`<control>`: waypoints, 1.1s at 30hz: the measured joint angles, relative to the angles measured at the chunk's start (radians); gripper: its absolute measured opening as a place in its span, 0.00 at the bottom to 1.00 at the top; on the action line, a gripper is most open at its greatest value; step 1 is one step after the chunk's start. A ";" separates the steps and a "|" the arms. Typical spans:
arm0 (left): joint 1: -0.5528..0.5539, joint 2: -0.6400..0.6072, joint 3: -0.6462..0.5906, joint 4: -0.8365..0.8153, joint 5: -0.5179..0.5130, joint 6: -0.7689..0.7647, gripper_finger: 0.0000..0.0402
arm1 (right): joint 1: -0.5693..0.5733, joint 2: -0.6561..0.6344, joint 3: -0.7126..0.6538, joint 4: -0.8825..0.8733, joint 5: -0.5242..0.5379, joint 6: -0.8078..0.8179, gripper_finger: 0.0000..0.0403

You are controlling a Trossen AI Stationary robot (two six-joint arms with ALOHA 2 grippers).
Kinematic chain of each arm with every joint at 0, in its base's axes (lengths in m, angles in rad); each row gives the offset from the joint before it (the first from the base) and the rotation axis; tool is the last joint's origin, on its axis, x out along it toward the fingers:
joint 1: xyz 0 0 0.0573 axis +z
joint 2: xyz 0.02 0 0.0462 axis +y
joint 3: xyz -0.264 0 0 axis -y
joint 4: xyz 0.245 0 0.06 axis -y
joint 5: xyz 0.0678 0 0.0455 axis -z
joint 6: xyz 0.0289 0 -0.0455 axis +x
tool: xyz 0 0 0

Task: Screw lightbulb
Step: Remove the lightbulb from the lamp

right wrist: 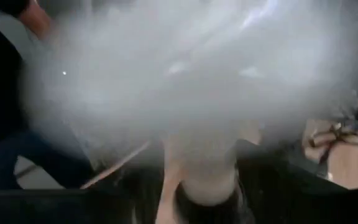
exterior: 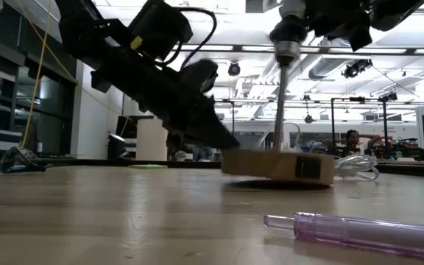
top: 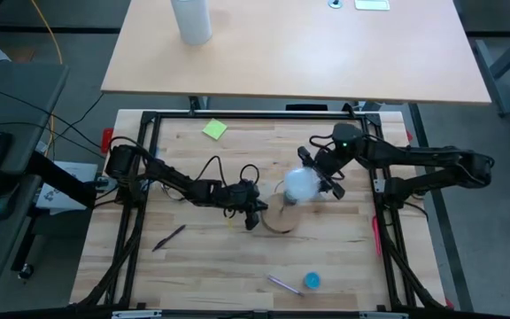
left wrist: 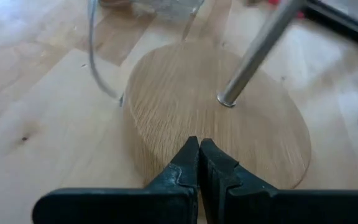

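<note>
Lightbulb [top: 300, 183] | between right gripper [top: 319, 177] fingers | above wooden base [top: 281, 220]

bright ceiling lights; lightbulb [right wrist: 185, 87] blurred out of focus up close

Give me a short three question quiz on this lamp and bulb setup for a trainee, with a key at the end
1. True or false: the left gripper is shut, tips on the wooden base.
2. Which gripper is at the bulb? A left, B right.
3. Fill in: a metal ___ rises from the base.

Key: 1 true. 2 B, the right gripper. 3 rod.
</note>
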 joint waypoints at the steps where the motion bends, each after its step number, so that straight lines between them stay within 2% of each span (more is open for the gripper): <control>1: 0.000 0.001 -0.001 -0.015 0.001 0.000 0.00 | 0.000 -0.003 0.003 0.009 -0.004 0.019 0.48; 5: 0.001 0.000 -0.005 -0.042 -0.005 0.000 0.00 | 0.005 -0.010 0.008 0.024 0.031 0.081 0.55; 10: 0.001 0.001 -0.004 -0.042 0.007 0.001 0.00 | 0.007 -0.018 0.006 0.006 0.048 0.097 0.58; 16: 0.002 0.001 -0.004 -0.039 0.008 0.000 0.00 | 0.030 -0.093 0.006 -0.155 0.131 0.112 0.58; 20: 0.002 0.002 -0.005 -0.031 0.008 0.000 0.00 | 0.113 -0.182 0.006 -0.276 0.232 0.158 0.58; 23: 0.002 0.002 -0.005 -0.031 0.009 0.000 0.00 | 0.237 -0.234 0.006 -0.349 0.418 0.205 0.59; 29: 0.002 0.002 -0.006 -0.027 0.009 0.007 0.00 | 0.530 -0.227 0.006 -0.315 1.120 0.382 0.59; 31: 0.002 0.002 -0.006 -0.023 0.010 0.008 0.00 | 0.609 -0.199 0.006 -0.290 1.305 0.455 0.59; 33: 0.002 0.002 -0.006 -0.023 0.010 0.008 0.00 | 0.677 -0.163 0.006 -0.253 1.418 0.521 0.59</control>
